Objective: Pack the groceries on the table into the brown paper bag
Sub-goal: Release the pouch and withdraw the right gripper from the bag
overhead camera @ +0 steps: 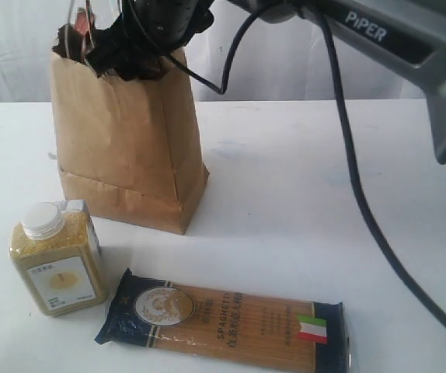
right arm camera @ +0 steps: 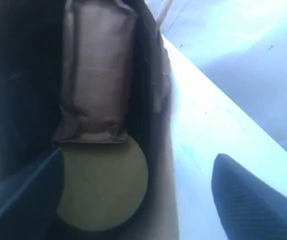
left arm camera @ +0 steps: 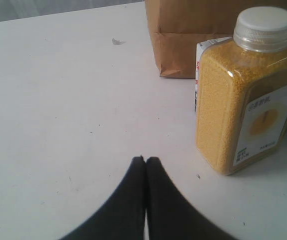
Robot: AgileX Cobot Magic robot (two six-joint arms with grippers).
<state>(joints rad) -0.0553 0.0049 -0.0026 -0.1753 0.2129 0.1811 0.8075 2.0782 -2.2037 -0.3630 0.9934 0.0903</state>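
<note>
Brown paper bag [overhead camera: 130,148] stands on the tabletop [overhead camera: 301,194] with our right tool [right arm camera: 139,157] spread open at its mouth, our left tool [left arm camera: 145,159] closed near the yellow-grain bottle [left arm camera: 243,95].

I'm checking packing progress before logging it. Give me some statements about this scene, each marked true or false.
1. The spaghetti packet lies flat on the table. True.
2. The yellow-grain bottle is inside the brown paper bag. False: it stands on the table near the bag.
3. The left gripper is shut, holding nothing. True.
4. The bag has tipped over. False: it stands upright.
5. The bag is empty. False: a brown pouch shows inside it.
</note>
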